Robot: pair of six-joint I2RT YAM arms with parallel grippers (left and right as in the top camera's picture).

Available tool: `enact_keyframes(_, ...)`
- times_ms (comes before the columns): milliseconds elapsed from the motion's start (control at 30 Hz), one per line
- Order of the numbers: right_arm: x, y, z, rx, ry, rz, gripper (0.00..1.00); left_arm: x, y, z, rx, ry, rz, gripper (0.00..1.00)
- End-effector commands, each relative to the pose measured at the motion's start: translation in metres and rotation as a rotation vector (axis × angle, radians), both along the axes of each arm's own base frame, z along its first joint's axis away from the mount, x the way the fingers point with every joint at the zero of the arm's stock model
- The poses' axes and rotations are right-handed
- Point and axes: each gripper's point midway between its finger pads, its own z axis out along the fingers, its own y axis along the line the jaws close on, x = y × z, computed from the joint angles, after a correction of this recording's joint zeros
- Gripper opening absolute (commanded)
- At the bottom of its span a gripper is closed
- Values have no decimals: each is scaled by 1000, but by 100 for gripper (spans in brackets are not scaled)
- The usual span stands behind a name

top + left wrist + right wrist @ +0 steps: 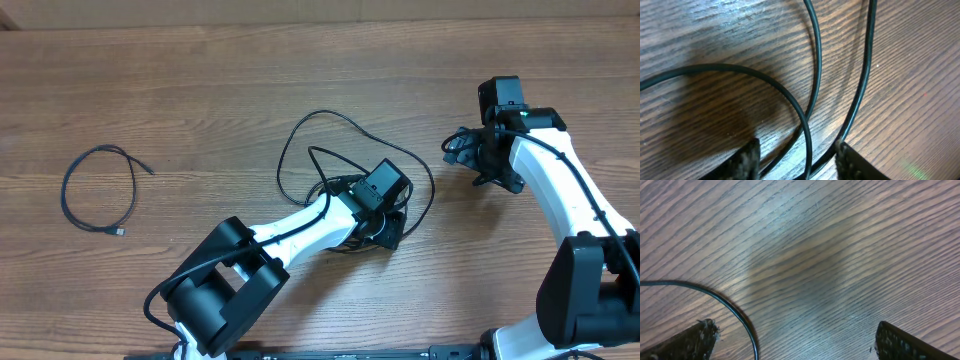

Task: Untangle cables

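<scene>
The table (200,80) is showing brown wood with fine dark grain, mostly matt. The cables (812,75) are looking like smooth black plastic, slightly glossy. The pads (746,159) of the left gripper (797,145) are appearing black and rough, while the left arm's shell (300,225) is gleaming as smooth white plastic.

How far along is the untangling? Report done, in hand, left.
Done: one thin black cord lies apart in its own loop, far left. In hand: left gripper open astride crossed cords of the central black tangle. Left: that tangle; right gripper open, holding nothing.
</scene>
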Motion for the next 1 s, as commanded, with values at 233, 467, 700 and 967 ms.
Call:
enact_keyframes(233,-1,-2,-3,-14,9,0,100,-1,-1,-2,6,7,-1,39)
enact_keyframes(467,-1,-2,-3,-14,9,0,100,0,0,-2,13,0,3,31)
enact_keyframes(700,-1,-2,-3,-14,9,0,100,8,14,-8,91,-46,35,27)
enact_keyframes(967,-1,-2,-3,-14,9,0,100,12,20,-10,120,-67,48,23)
